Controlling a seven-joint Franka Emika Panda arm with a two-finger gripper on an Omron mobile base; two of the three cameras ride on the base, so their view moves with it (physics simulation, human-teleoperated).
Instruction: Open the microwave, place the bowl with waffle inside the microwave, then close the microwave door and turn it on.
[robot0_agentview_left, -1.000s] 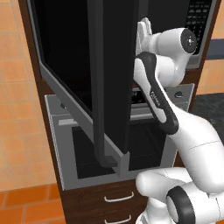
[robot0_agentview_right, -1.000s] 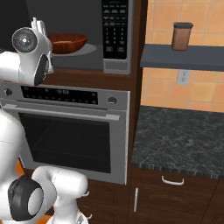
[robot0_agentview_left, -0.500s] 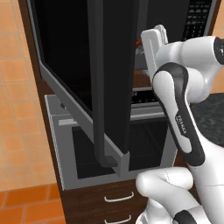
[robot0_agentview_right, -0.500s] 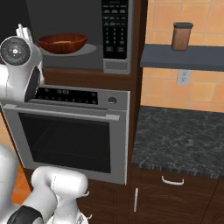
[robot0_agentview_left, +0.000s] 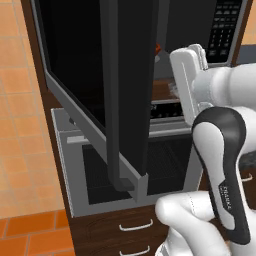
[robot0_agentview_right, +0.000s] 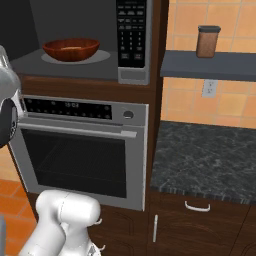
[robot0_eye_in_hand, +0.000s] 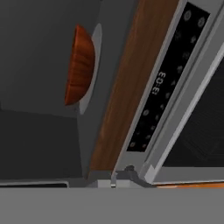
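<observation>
One bowl now alone in microwave; end effector withdrawn, closed.

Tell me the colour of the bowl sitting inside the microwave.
Reddish-brown, a glossy wood-like tone. The bowl shows best in the right base view, on the microwave's grey floor.

The microwave door hides most of the bowl (left base view).

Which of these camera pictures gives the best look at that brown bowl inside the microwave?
The right base view: the bowl sits whole on the round plate in the open microwave, rim and hollow facing the camera. The hand view shows it rolled sideways, edge-on. The left base view shows a sliver past the microwave door.
</observation>
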